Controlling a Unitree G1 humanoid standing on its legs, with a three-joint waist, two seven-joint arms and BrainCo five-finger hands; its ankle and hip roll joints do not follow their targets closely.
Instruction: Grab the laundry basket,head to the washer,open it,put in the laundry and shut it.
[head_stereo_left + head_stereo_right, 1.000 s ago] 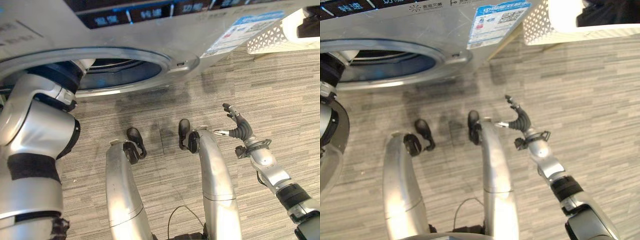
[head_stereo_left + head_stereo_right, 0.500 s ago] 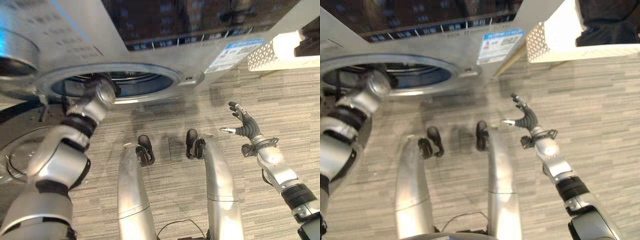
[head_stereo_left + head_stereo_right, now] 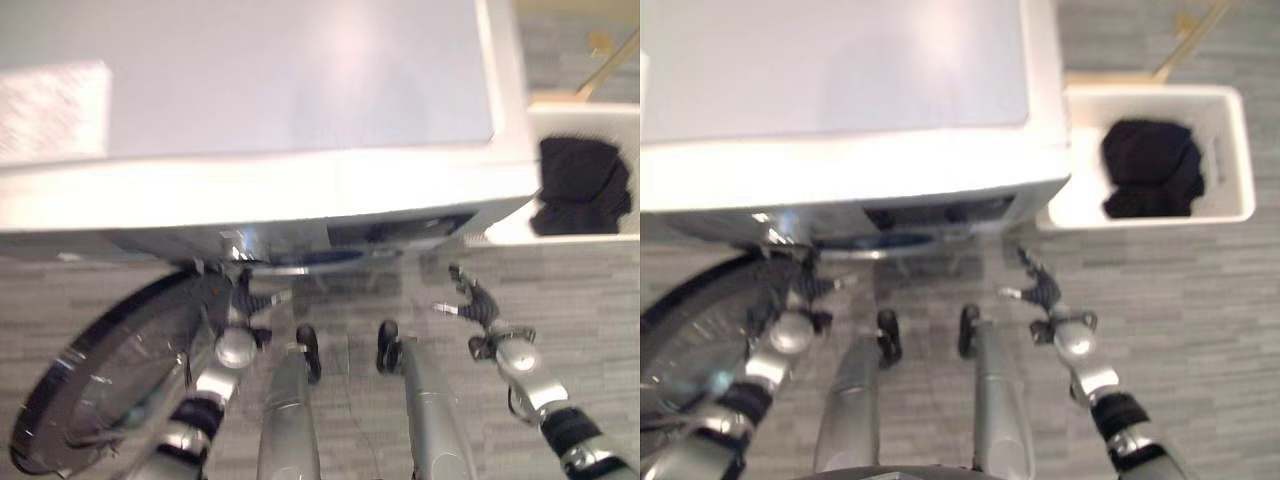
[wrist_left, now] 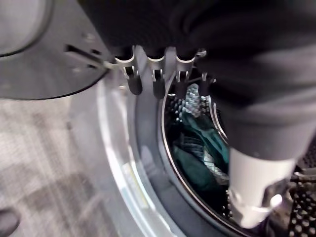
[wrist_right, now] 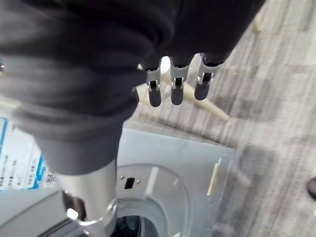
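Observation:
The washer stands before me with its round door swung wide to my left. Teal and patterned laundry lies in the drum. My left hand hovers just outside the opening with straight fingers and holds nothing. Off to the right, over the floor, my right hand is open and empty, its fingers relaxed. The white laundry basket sits on a pale stand right of the washer, with a black garment inside.
Grey plank floor stretches in front of the washer and basket. A slim pale leg of some stand slants behind the basket. The open door takes up the floor space at my lower left.
The camera has tipped up, so the washer's top and the whole basket now show. My left arm has drawn back from the drum to just outside the opening. The right hand has moved up and a little sideways.

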